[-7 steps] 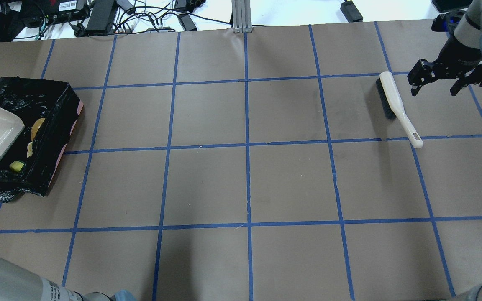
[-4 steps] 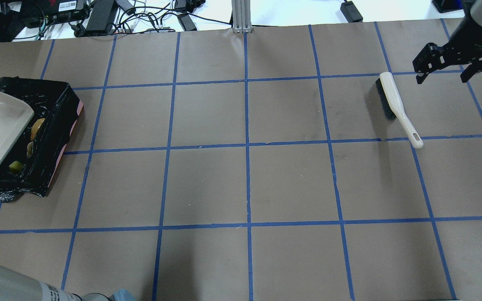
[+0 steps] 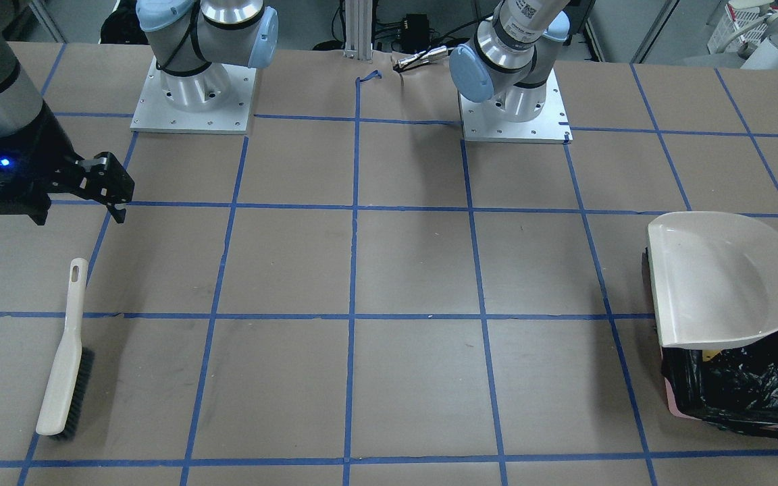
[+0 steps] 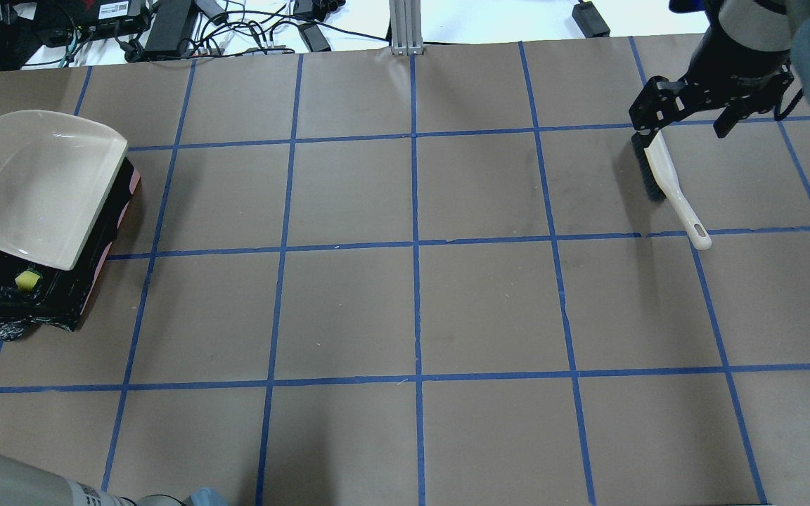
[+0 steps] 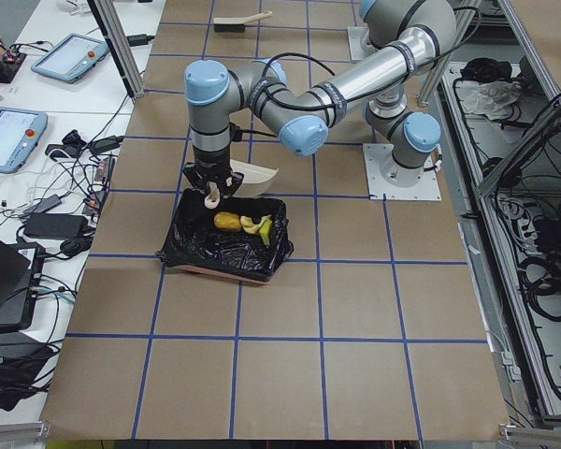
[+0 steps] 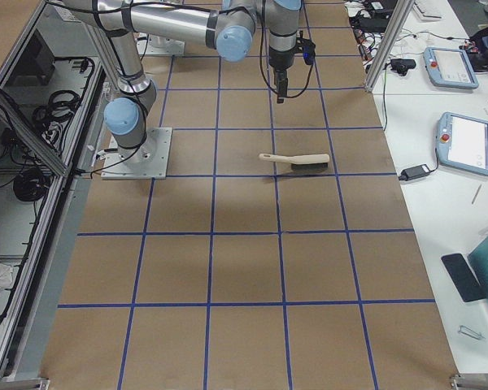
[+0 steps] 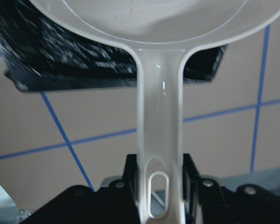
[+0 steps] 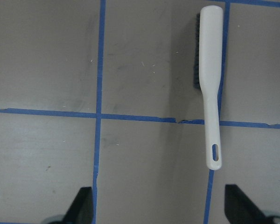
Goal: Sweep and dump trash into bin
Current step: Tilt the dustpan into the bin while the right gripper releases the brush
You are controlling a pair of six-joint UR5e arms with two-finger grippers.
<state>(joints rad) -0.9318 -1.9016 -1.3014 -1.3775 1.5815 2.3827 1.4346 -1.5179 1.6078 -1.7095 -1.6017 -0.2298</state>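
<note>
While left pincer (image 7: 161,179) clamps dustpan (image 4: 39,176) over bin (image 4: 60,303) edge | right pincer (image 4: 683,119) apart near brush (image 4: 664,172)

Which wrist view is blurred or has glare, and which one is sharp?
Left wrist view: the black bin is smeared and soft, and a thin bright glint runs down the dustpan handle. Right wrist view: the brush and the blue tape lines are sharp.

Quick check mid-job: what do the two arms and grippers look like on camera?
The left arm and right arm are silver-grey tubes with pale blue joint caps, bolted to metal plates. The left gripper and right gripper are black, two-fingered; a blue light glows at the right wrist.
</note>
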